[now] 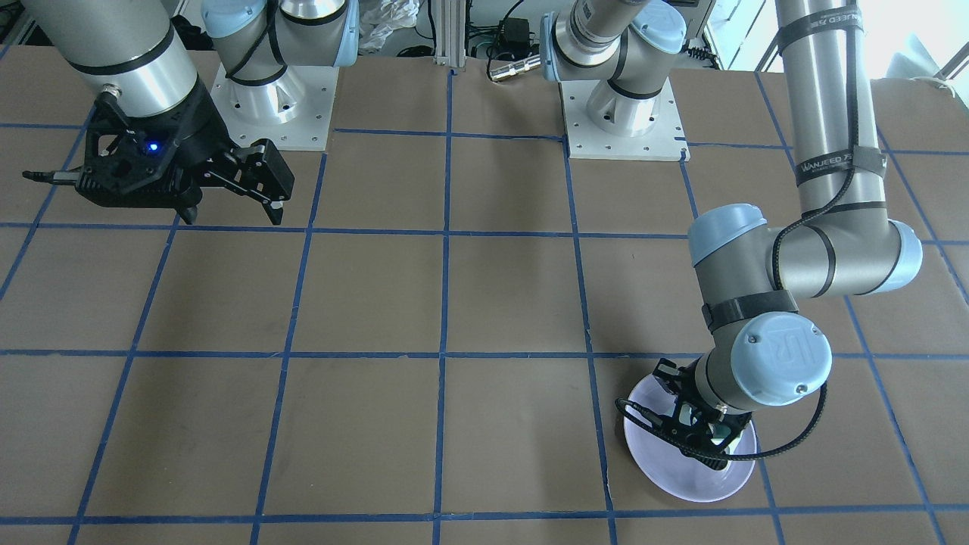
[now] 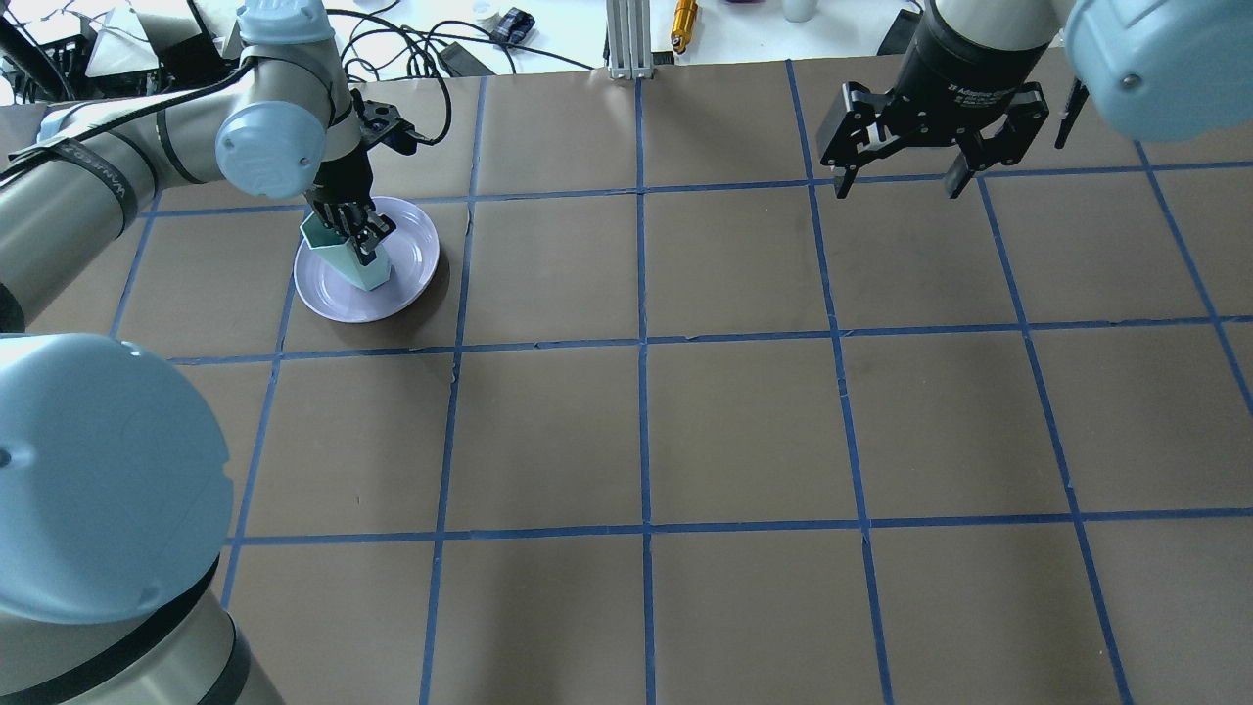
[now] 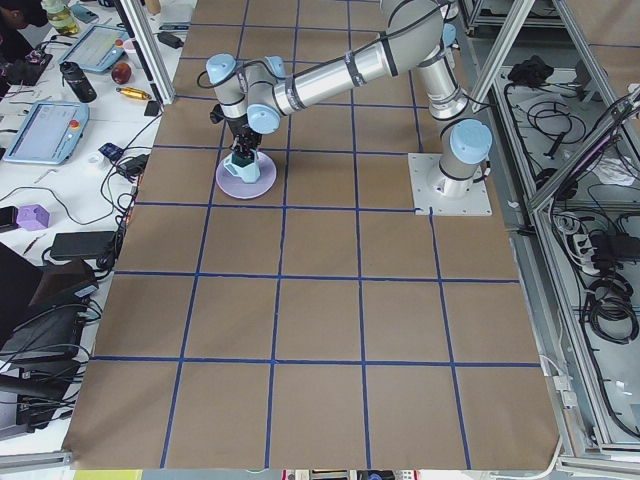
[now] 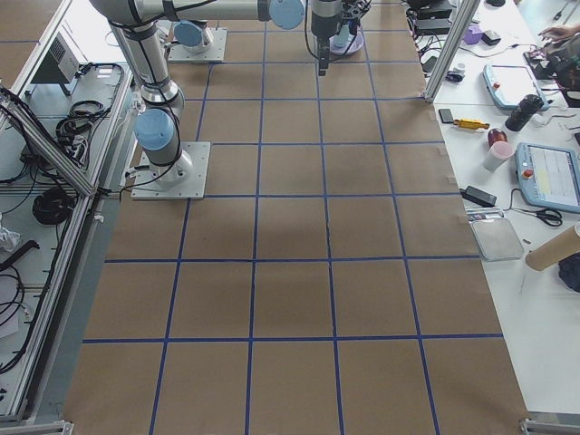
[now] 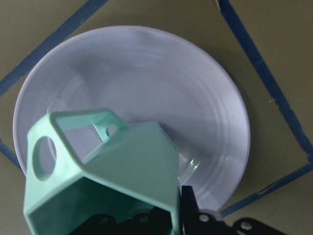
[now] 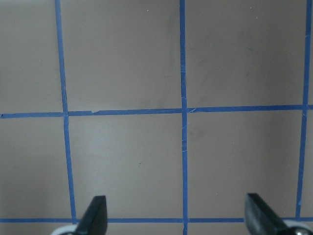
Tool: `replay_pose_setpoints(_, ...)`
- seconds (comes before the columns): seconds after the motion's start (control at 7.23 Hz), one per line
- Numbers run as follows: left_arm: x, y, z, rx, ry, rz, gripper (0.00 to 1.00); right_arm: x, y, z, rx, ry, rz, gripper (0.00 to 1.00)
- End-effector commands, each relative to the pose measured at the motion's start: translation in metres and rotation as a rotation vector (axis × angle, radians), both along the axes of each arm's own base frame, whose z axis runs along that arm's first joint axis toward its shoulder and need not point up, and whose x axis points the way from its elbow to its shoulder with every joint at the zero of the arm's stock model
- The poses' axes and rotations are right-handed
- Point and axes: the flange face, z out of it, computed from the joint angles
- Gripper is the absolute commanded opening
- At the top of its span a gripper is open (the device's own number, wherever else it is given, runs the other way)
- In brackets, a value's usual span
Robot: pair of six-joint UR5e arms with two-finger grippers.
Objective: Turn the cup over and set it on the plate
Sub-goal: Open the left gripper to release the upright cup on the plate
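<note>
The pale lavender plate [image 2: 416,250] lies on the table at the far left. My left gripper [image 2: 354,235] is shut on the mint-green cup [image 2: 343,259] and holds it over the plate, mouth up and tilted, its narrow base at the plate's surface. I cannot tell whether it touches. In the left wrist view the cup [image 5: 112,166] fills the lower left, over the plate [image 5: 146,73], with a dark finger [image 5: 188,208] at its wall. In the front view the arm hides part of the plate [image 1: 666,473]. My right gripper [image 2: 901,181] is open and empty, hanging above the far right of the table.
The brown table has a grid of blue tape [image 2: 641,343]. The right wrist view shows only bare table and tape below the open fingers [image 6: 95,218]. Cables and small items [image 2: 680,15] lie beyond the far edge. The arm bases [image 1: 624,113] stand at the robot's side.
</note>
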Motion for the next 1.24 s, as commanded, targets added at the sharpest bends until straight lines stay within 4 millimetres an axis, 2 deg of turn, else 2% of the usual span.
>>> replay_pose_setpoints(0.0, 0.000, 0.000, -0.004, 0.003, 0.004, 0.010, 0.96, 0.000, 0.000, 0.000, 0.001, 0.000, 0.000, 1.00)
replay_pose_setpoints(0.14, 0.001, 0.001, 0.002, 0.001, 0.001, 0.010, 1.00, 0.000, 0.000, 0.000, 0.001, 0.000, 0.000, 1.00)
replay_pose_setpoints(0.28, -0.004, 0.007, 0.021, -0.011, 0.002, 0.007, 1.00, 0.000, 0.000, 0.000, 0.001, 0.000, 0.000, 1.00)
replay_pose_setpoints(0.55, -0.008, 0.030, 0.080, -0.014, 0.000, 0.069, 1.00, 0.000, 0.000, 0.000, 0.001, 0.000, 0.000, 1.00)
replay_pose_setpoints(1.11, -0.026, 0.099, 0.202, -0.105, 0.062, 0.317, 1.00, 0.000, 0.000, 0.000, 0.001, 0.000, 0.000, 1.00)
